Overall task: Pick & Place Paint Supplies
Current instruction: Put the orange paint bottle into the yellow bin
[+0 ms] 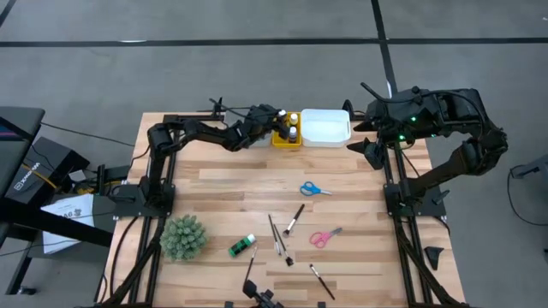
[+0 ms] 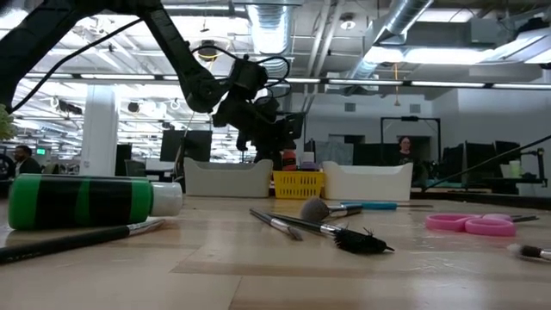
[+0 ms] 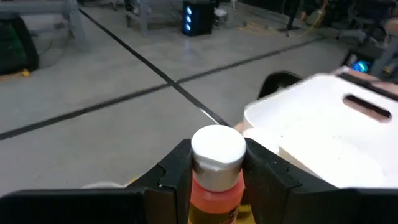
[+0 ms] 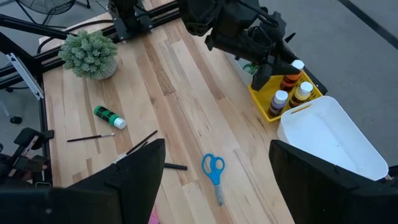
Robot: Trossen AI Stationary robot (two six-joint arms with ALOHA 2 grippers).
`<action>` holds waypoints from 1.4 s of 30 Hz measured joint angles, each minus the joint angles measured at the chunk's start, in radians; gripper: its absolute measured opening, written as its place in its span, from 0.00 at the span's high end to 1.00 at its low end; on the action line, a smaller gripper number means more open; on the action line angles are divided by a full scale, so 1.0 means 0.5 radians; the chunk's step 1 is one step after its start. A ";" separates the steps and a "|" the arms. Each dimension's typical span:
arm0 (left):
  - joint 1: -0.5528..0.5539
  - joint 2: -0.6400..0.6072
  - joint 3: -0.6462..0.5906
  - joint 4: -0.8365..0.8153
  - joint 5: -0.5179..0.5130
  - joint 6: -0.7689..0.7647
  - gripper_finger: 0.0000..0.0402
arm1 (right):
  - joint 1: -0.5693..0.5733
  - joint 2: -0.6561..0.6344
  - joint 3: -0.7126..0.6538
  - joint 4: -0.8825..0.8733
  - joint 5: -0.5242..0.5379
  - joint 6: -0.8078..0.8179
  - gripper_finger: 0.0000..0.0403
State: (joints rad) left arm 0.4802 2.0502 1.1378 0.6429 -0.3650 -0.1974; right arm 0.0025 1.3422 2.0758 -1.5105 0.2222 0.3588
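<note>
the orange paint bottle (image 3: 216, 180) sits clamped between the left gripper (image 3: 214, 171)'s fingers, white cap up, over the yellow tray (image 1: 287, 139) at the far edge of the table (image 1: 223, 184). the fingers grip it just under the cap, which keeps it upright, probably so it can go down standing beside the two bottles (image 4: 289, 96) already in that tray (one has an orange body, one looks darker). the white tray (image 1: 326, 127) stands just beside the yellow one, nothing visible in it.

farther out, the rest of the supplies lie loose on the wood: blue scissors (image 1: 314, 189) near the middle, pink scissors (image 1: 324, 237) nearer the front, a green paint bottle (image 1: 241, 246) on its side, and several thin brushes (image 1: 278, 235) scattered around them. the spiky plant ball (image 1: 183, 237) sits at the front on the left side, apart from the sorting.

the right gripper (image 4: 214, 165) waits raised off the table's far right corner, fingers spread wide and holding nothing. most of the job looks to be ahead, judging by how much lies unsorted.
</note>
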 joint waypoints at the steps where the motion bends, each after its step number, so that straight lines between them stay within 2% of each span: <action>1: 0.001 -0.005 0.000 -0.024 0.013 -0.001 0.73 | 0.000 0.000 0.000 0.001 -0.001 0.000 0.30; 20: 0.120 -0.006 0.005 -0.039 0.477 0.011 0.73 | 0.000 0.000 0.000 0.001 -0.001 0.000 0.30; 32: 0.120 -0.006 0.005 -0.047 0.611 0.118 0.73 | -0.002 0.000 0.000 0.000 -0.001 0.001 0.30; 39: 0.130 -0.074 -0.007 -0.161 0.596 0.225 0.73 | -0.004 0.000 0.000 -0.006 0.001 0.001 0.30; 42: 0.142 -0.089 -0.051 -0.166 0.717 0.239 0.73 | -0.011 0.000 0.000 -0.008 0.009 0.001 0.30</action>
State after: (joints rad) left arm 0.5514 2.0056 1.1124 0.5597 -0.0067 -0.0780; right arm -0.0032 1.3422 2.0758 -1.5143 0.2268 0.3592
